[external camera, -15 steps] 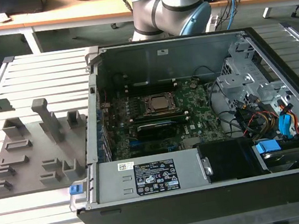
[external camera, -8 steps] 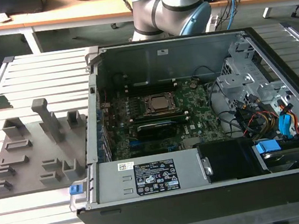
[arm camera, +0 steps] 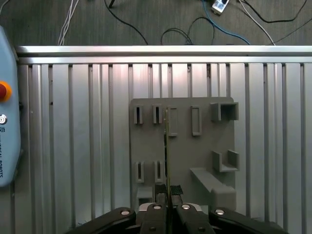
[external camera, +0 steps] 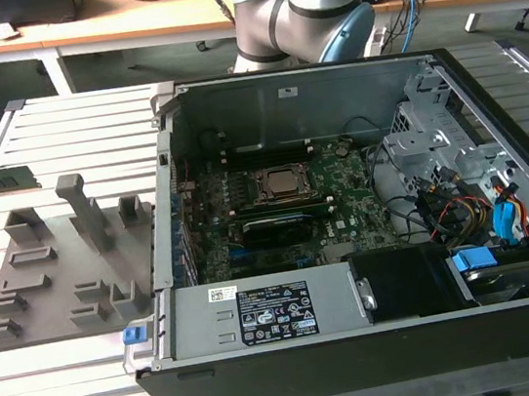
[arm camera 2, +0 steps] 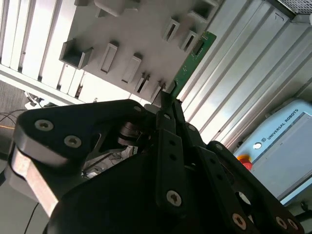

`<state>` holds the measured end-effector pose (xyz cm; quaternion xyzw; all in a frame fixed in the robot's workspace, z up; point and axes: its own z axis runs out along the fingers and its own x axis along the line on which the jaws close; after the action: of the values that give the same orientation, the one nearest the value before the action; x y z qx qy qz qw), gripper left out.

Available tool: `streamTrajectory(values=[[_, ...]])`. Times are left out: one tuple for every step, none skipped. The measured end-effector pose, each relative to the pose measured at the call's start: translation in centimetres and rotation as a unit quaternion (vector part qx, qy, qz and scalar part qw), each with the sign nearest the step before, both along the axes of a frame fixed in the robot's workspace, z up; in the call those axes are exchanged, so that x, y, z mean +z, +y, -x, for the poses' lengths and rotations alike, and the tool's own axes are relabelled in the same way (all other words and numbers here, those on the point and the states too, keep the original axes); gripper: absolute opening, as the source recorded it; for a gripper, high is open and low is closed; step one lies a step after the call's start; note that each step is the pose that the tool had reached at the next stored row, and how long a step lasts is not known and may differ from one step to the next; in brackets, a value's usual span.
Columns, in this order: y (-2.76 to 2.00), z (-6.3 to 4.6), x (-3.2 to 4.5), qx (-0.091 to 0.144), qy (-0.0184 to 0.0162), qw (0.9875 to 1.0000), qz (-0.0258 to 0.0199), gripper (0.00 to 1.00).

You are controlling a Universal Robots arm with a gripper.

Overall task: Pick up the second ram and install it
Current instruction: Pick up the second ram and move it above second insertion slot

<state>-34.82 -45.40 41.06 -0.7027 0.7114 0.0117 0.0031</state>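
From high in front, the exterior view gives us the open computer case (external camera: 291, 106), with the grey holder plate (external camera: 57, 286) at the exterior view's left. Our first wrist view looks straight down past the gripper (arm camera: 167, 195) onto that plate. The second wrist view sits close behind the gripper, looking obliquely along the second ram (arm camera 2: 192, 58). All three views share the plate and the slatted table (external camera: 67, 122).
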Motion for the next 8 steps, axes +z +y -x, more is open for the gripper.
streamTrajectory(values=[[0.00,-0.4,0.00,0.000,-0.0001,1.0000,0.0000,0.14],[0.00,-0.9,-0.01,0.000,-0.0001,1.0000,0.0000,0.14],[0.00,-1.5,0.00,0.000,0.0000,1.0000,0.0000,0.14],[0.00,-1.9,0.00,0.000,0.0000,1.0000,0.0000,0.14],[0.00,-2.1,0.00,0.000,0.0000,1.0000,0.0000,0.14],[0.00,-2.6,0.00,0.000,0.0000,1.0000,0.0000,0.14],[0.00,-2.9,0.00,0.000,0.0000,1.0000,0.0000,0.14],[0.00,-3.1,0.00,0.000,0.0000,1.0000,0.0000,0.14]])
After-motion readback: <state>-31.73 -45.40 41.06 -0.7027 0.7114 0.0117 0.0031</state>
